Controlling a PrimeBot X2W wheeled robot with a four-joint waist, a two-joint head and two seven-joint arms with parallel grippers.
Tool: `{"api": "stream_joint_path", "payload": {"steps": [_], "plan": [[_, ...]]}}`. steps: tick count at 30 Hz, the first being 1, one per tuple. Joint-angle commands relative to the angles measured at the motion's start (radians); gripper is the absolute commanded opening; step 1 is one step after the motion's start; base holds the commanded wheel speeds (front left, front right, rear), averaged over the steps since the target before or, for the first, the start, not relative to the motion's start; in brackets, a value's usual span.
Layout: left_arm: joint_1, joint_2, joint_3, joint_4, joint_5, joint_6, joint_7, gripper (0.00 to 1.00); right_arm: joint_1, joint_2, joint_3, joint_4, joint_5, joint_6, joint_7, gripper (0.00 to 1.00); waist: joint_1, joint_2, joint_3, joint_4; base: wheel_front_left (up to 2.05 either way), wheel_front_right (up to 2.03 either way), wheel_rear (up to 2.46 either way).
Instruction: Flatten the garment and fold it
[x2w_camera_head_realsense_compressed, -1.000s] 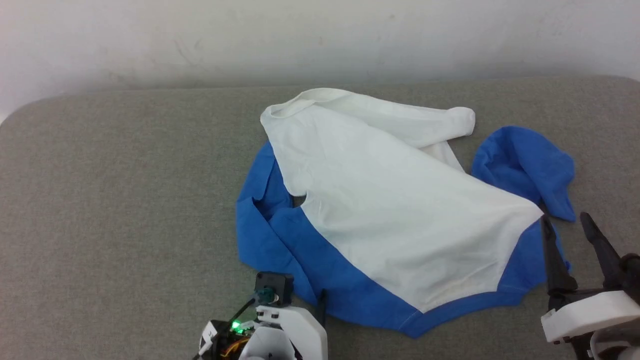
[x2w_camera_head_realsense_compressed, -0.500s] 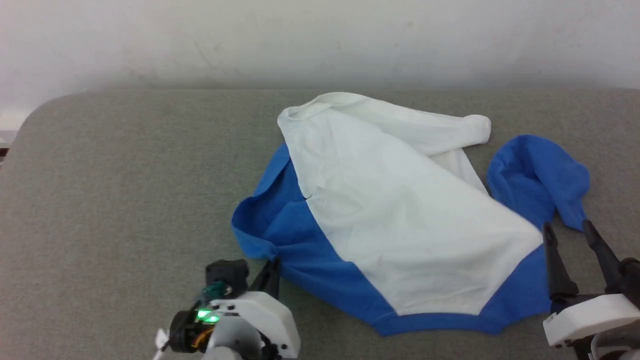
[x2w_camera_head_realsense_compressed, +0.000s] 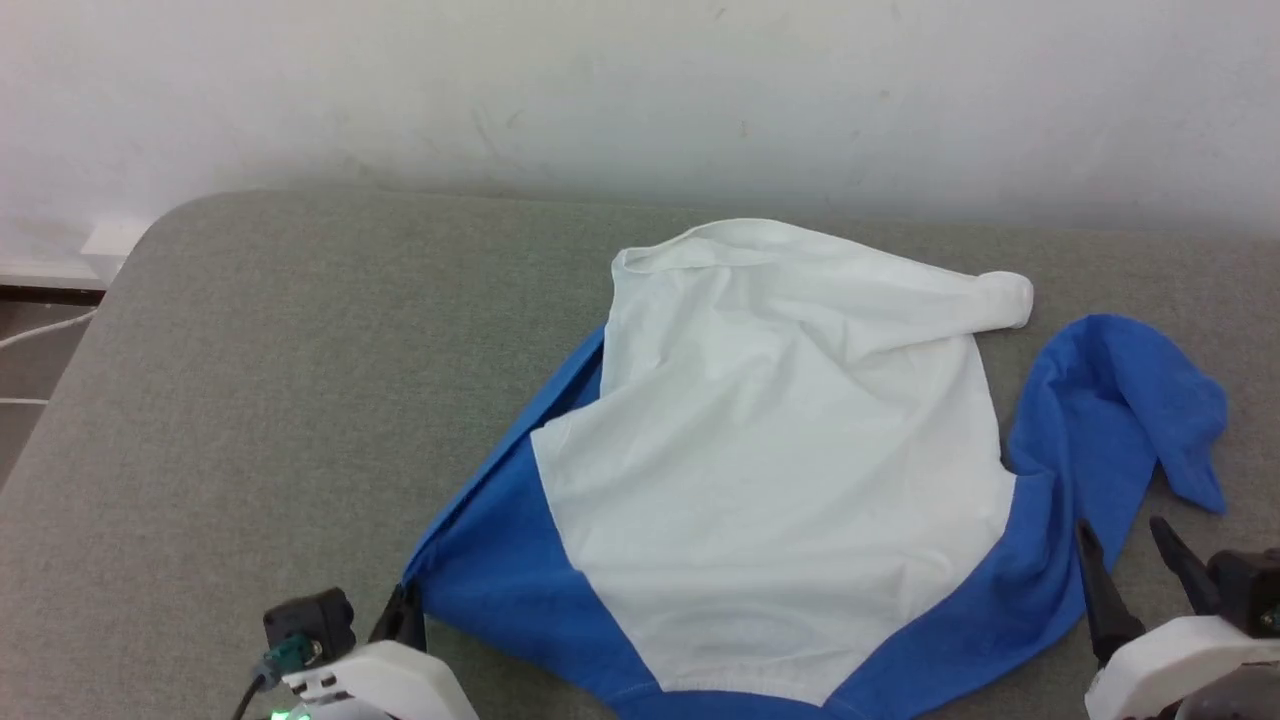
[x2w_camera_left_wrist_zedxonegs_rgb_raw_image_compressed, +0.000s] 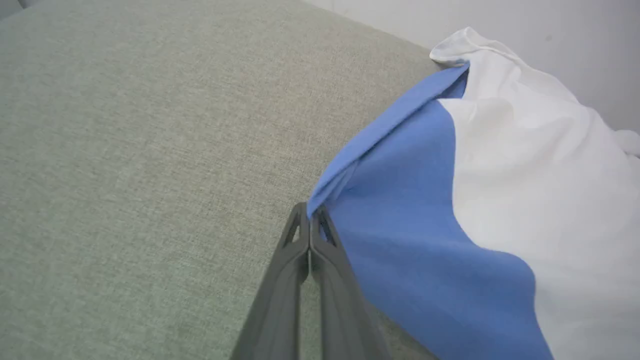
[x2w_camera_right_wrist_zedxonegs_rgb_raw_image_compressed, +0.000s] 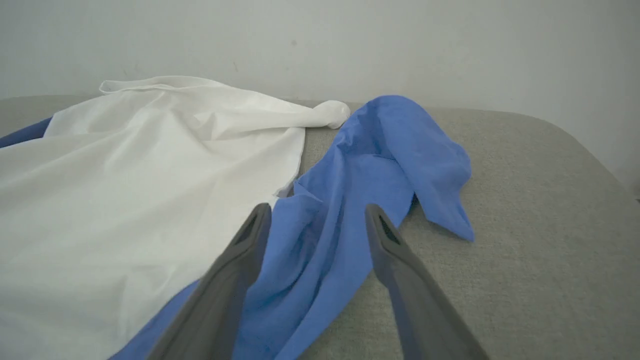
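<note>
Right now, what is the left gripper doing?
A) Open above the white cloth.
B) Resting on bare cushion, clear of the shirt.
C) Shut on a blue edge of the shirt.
C: the left gripper pinches the blue corner of the shirt.

Left gripper (x2w_camera_left_wrist_zedxonegs_rgb_raw_image_compressed: 310, 212): dark grey tapered fingers, slotted tips.
Right gripper (x2w_camera_right_wrist_zedxonegs_rgb_raw_image_compressed: 317, 210): white housing (x2w_camera_head_realsense_compressed: 1170, 650) behind fingers.
Wrist block (x2w_camera_head_realsense_compressed: 308, 622): black, teal-plugged.
</note>
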Motion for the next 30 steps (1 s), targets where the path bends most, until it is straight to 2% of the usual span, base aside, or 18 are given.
{"api": "stream_joint_path", "payload": {"steps": [1, 6, 11, 19, 27, 28, 29, 30], "plan": [[-0.007, 0.008, -0.003, 0.030, 0.008, -0.002, -0.013, 1.00, 0.011, 0.001, -0.005, 0.008, -0.014, -0.001, 0.013, 1.00, 0.0001, 0.0001, 0.002, 0.003, 0.00, 0.00, 0.00], [-0.065, -0.015, -0.032, 0.062, 0.033, -0.041, -0.121, 1.00, -0.013, -0.027, -0.053, 0.018, -0.047, -0.001, 0.045, 1.00, 0.0001, 0.0001, 0.010, 0.010, 0.00, 0.00, 0.00], [-0.115, -0.011, -0.061, 0.034, 0.105, -0.089, -0.247, 1.00, -0.072, -0.099, -0.112, 0.059, -0.145, -0.001, 0.132, 1.00, 0.0001, 0.0001, 0.032, 0.029, 0.00, 0.00, 0.00], [-0.131, -0.046, -0.048, -0.056, 0.202, -0.133, -0.260, 1.00, -0.222, -0.252, -0.024, 0.236, -0.169, -0.001, 0.259, 1.00, 0.0001, 0.0001, 0.110, 0.077, 0.00, 0.00, 0.00], [-0.135, -0.087, -0.027, -0.052, 0.236, -0.168, -0.260, 1.00, -0.329, -0.319, 0.018, 0.422, -0.207, -0.001, 0.254, 1.00, 0.0001, 0.0001, 0.153, 0.111, 0.00, 0.00, 0.00], [-0.134, -0.090, -0.025, -0.050, 0.238, -0.171, -0.260, 1.00, -0.334, -0.319, 0.016, 0.437, -0.213, -0.001, 0.247, 0.40, 0.0001, 0.0001, 0.153, 0.113, 0.00, 0.00, 0.00], [-0.133, -0.093, -0.022, -0.047, 0.241, -0.174, -0.260, 1.00, -0.337, -0.317, 0.013, 0.449, -0.218, -0.001, 0.238, 0.00, 0.0001, 0.0001, 0.152, 0.113, 0.00, 0.00, 0.00], [-0.132, -0.095, -0.018, -0.045, 0.243, -0.176, -0.260, 1.00, -0.339, -0.313, 0.009, 0.458, -0.221, -0.001, 0.229, 0.00, 0.0001, 0.0001, 0.149, 0.111, 0.00, 0.00, 0.00]]}}
